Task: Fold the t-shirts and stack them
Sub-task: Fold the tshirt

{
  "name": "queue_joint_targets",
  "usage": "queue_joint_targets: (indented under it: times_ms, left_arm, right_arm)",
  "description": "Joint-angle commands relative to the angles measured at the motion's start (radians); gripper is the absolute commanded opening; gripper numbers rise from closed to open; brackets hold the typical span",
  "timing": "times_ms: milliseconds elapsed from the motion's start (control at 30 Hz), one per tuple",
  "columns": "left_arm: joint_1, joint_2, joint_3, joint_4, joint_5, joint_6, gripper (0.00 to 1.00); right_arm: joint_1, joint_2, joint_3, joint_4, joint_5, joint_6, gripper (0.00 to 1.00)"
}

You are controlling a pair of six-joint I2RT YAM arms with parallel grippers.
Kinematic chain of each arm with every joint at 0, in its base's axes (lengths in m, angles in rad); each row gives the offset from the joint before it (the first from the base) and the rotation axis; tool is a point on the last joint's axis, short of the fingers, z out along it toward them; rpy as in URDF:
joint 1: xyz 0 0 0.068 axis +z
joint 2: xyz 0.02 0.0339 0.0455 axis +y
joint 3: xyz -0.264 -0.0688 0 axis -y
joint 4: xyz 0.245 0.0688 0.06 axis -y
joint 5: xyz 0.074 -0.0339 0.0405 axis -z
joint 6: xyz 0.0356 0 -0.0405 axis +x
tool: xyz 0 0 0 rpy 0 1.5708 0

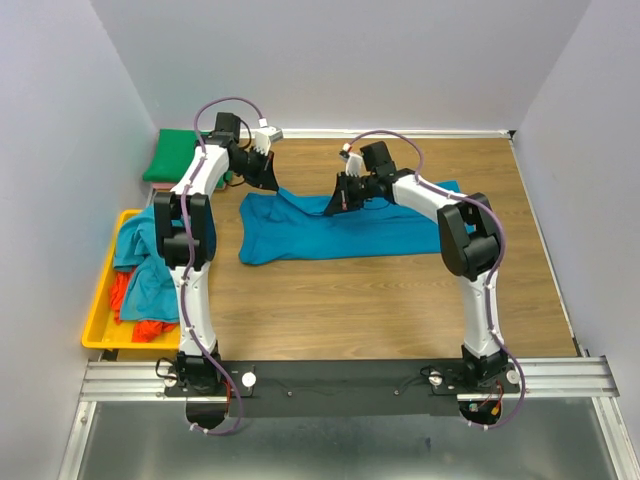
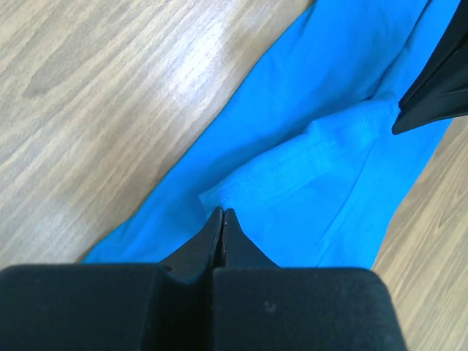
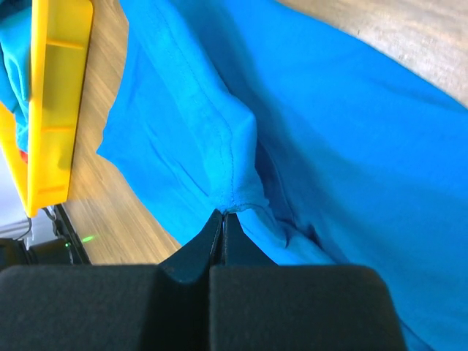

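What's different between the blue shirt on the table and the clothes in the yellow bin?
The blue shirt lies spread out on the table; the heap sits crumpled inside the yellow bin. The blue shirt is pinched by the left gripper and the right gripper; neither touches the heap. The blue shirt is one colour; the heap mixes blue and orange. Both are soft cloth.

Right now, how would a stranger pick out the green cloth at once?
From the yellow tray at the left edge of the table, go to the far corner. The green cloth lies there: the only green piece, and folded.
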Motion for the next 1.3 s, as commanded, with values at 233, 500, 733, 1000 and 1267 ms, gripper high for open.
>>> queue_joint_targets:
  times_ms: [233,500,733,1000,1267]
  left_arm:
    - [0.004,-0.047,-0.062,-0.009,0.014,0.017,0.00]
    - [0.019,-0.146,-0.185,-0.046,0.038,0.031,0.00]
    - [0.021,-0.193,-0.306,-0.061,0.020,0.059,0.00]
    - [0.029,-0.196,-0.401,0.006,-0.071,0.034,0.00]
    - [0.029,-0.245,-0.372,-0.009,-0.103,0.059,0.27]
  right_arm:
    - [-0.023,0.017,0.024,0.011,-0.050,0.008,0.00]
    - [-0.027,-0.021,-0.056,0.009,-0.088,-0.006,0.01]
    - [-0.027,-0.030,-0.108,0.011,-0.125,-0.004,0.00]
    - [-0.008,-0.050,-0.154,0.009,-0.156,-0.009,0.01]
    - [-0.028,-0.136,-0.177,-0.073,-0.153,-0.094,0.53]
